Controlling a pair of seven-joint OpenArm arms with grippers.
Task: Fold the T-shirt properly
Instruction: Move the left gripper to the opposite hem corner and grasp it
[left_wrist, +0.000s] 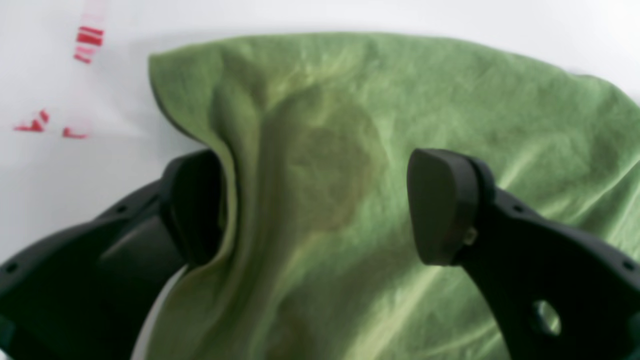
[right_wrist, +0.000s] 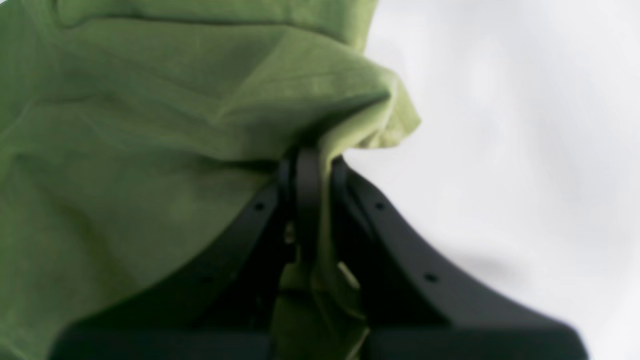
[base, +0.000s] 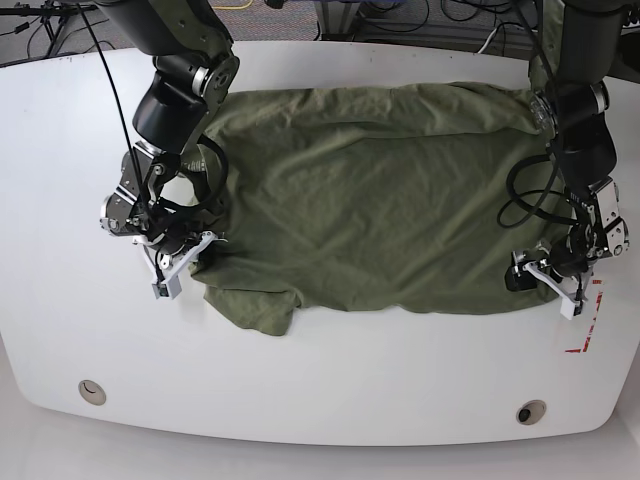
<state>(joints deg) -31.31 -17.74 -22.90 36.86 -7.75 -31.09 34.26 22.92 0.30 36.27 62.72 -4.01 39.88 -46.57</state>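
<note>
The olive-green T-shirt (base: 370, 200) lies spread and wrinkled across the white table (base: 320, 390). In the base view my right gripper (base: 190, 252) is at the shirt's left edge. The right wrist view shows that gripper (right_wrist: 311, 162) shut on a pinched fold of the T-shirt (right_wrist: 150, 125). My left gripper (base: 537, 274) sits at the shirt's lower right corner. In the left wrist view it (left_wrist: 317, 205) stands wide open over the T-shirt (left_wrist: 400, 100), whose edge curls against the left finger (left_wrist: 192, 205). Nothing is gripped there.
Red tape marks (base: 588, 325) lie on the table just right of the left gripper, and show in the left wrist view as red tape marks (left_wrist: 89, 42). Two round holes (base: 92, 391) (base: 531, 411) sit near the table's front edge. Cables run behind the table.
</note>
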